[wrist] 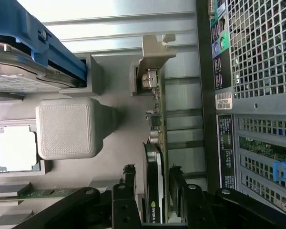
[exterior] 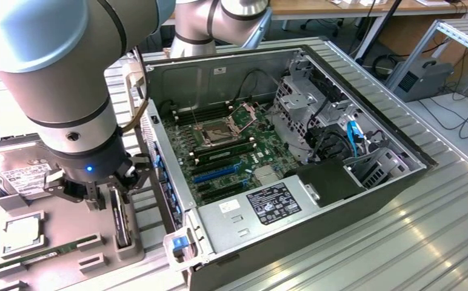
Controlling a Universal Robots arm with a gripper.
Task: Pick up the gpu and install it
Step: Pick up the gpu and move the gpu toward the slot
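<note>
The gpu is a thin black card standing on edge in a slot of the grey holder tray, at the exterior view's lower left. In the wrist view the gpu shows its green board edge, a black cooler and its silver bracket at the far end. My gripper hangs just over the card. My gripper is open, one black finger on each side of the card, with a small gap on both sides.
The open computer case lies right beside the tray, motherboard exposed, its rear panel close to the card. The tray also holds a hard drive, a CPU and a green RAM stick.
</note>
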